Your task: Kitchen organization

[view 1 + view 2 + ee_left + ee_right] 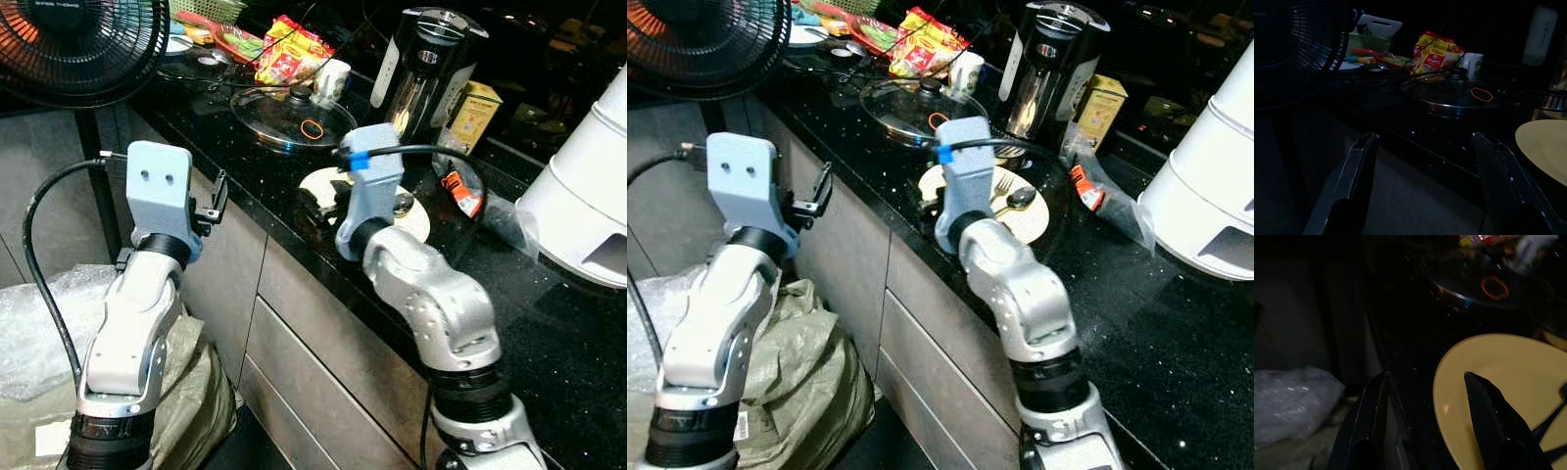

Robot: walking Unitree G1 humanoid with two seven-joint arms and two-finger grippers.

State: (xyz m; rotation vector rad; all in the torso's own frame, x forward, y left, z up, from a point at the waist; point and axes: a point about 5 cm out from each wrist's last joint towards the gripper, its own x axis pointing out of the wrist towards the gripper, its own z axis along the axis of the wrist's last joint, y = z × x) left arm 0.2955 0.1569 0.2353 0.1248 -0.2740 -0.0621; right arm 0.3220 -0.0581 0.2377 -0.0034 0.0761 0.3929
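The right end effector (pixel 1425 416) sits at the near rim of the yellow plate (pixel 1508 367), fingers spread wide and holding nothing: one finger lies over the plate's face, the other hangs off the front edge of the black surface (pixel 549 333). This placement reads as preparation for a grip on the fork and spoon, not yet closed. The plate rests flat near the surface's front edge and carries a fork (pixel 1002 184) and a spoon (pixel 1017 201), lying loose.

The left end effector (pixel 1425 186) is held up short of the surface, in front of the cabinet face, fingers wide apart and empty; it appears to be standing by.

Behind the plate, a glass pot lid (pixel 291 119) lies flat with an orange rubber band (pixel 313 128) on top. A coffee machine (pixel 428 69) stands beside it, with snack packets (pixel 291 49) further back.
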